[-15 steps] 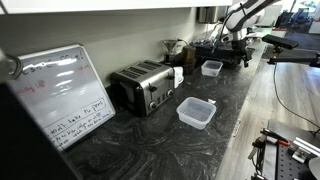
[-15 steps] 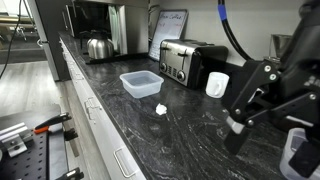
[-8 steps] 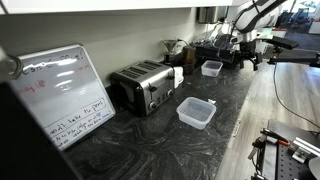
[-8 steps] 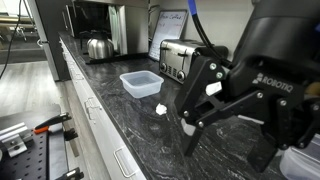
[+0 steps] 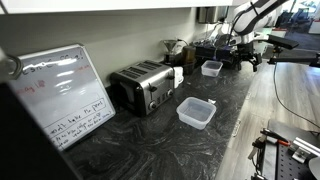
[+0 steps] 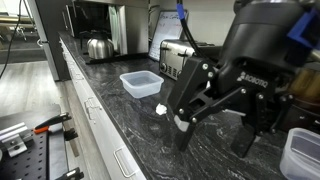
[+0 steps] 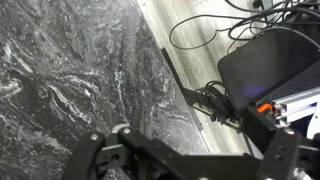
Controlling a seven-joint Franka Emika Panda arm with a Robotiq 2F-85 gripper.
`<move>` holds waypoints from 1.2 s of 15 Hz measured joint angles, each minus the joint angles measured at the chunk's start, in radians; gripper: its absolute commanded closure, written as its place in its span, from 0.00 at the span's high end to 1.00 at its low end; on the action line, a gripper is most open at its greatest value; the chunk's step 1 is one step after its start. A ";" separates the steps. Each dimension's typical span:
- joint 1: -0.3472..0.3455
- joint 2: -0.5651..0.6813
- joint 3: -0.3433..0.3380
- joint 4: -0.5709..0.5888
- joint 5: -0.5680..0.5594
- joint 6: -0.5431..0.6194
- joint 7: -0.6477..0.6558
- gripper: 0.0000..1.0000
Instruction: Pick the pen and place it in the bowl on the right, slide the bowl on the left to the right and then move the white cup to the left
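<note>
My gripper [image 6: 212,140] fills the foreground of an exterior view, jaws spread open and empty above the dark marble counter. It hides the white cup there. The cup [image 5: 178,73] shows beside the toaster in an exterior view. One clear plastic bowl [image 6: 140,83] sits mid-counter, and it also shows in an exterior view [image 5: 196,112]. The other bowl [image 6: 301,156] is at the frame edge, and also shows far back [image 5: 211,68]. A small white object [image 6: 160,108] lies near the counter's front; I cannot tell if it is the pen. In the wrist view the gripper [image 7: 185,165] holds nothing.
A toaster [image 5: 144,86] and a whiteboard [image 5: 60,95] stand against the wall. A kettle [image 6: 97,46] is at the counter's far end. The wrist view shows the counter edge [image 7: 175,75], cables [image 7: 215,100] and a black box [image 7: 270,60] beyond it.
In the close exterior view the gripper has swung left and slightly farther from the camera, and now covers the white cup. Its jaws stay open. Bowls and cup have not moved.
</note>
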 measured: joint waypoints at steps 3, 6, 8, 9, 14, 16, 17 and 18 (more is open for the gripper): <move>0.063 -0.024 0.000 -0.064 -0.075 0.000 -0.046 1.00; 0.113 -0.082 0.001 -0.160 -0.166 0.000 -0.092 1.00; 0.139 -0.132 0.001 -0.220 -0.227 0.000 -0.130 1.00; 0.152 -0.158 0.002 -0.247 -0.256 0.000 -0.149 1.00; 0.221 -0.287 0.013 -0.367 -0.354 0.030 -0.235 1.00; 0.241 -0.337 0.014 -0.413 -0.366 0.071 -0.285 1.00; 0.247 -0.359 0.012 -0.430 -0.365 0.095 -0.320 1.00; 0.250 -0.376 0.009 -0.443 -0.355 0.118 -0.364 1.00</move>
